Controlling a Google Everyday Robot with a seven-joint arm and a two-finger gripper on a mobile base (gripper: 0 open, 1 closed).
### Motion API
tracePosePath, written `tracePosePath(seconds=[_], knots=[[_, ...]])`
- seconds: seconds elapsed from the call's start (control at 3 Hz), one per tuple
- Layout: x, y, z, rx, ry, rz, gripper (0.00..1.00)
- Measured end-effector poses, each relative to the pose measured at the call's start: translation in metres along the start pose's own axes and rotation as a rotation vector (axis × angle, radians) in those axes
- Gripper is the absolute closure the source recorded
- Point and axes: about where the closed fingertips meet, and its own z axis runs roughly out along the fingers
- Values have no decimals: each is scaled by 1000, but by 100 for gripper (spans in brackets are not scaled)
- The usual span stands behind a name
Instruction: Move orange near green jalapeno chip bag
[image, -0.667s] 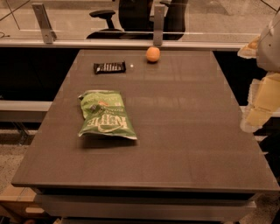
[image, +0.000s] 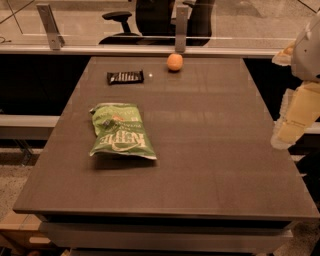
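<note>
The orange (image: 174, 62) sits on the dark table (image: 210, 165) near its far edge, a little right of centre. The green jalapeno chip bag (image: 120, 131) lies flat on the left half of the table, closer to me, with white lettering facing up. The orange and the bag are well apart. My gripper (image: 294, 120) hangs at the right edge of the view, beyond the table's right side, cream-coloured and pointing down, far from both the orange and the bag. It holds nothing that I can see.
A small black candy bar wrapper (image: 125, 77) lies near the far edge, left of the orange. A glass partition with metal posts (image: 181, 22) runs behind the table, with an office chair (image: 150, 17) beyond it.
</note>
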Motion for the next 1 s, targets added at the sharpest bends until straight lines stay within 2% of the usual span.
tracePosePath(seconds=[0.33, 0.67, 1.0], knots=[[-7, -8, 8, 0, 14, 48, 0], [-11, -20, 12, 8, -8, 168, 0], [-12, -21, 12, 10, -10, 195, 0]])
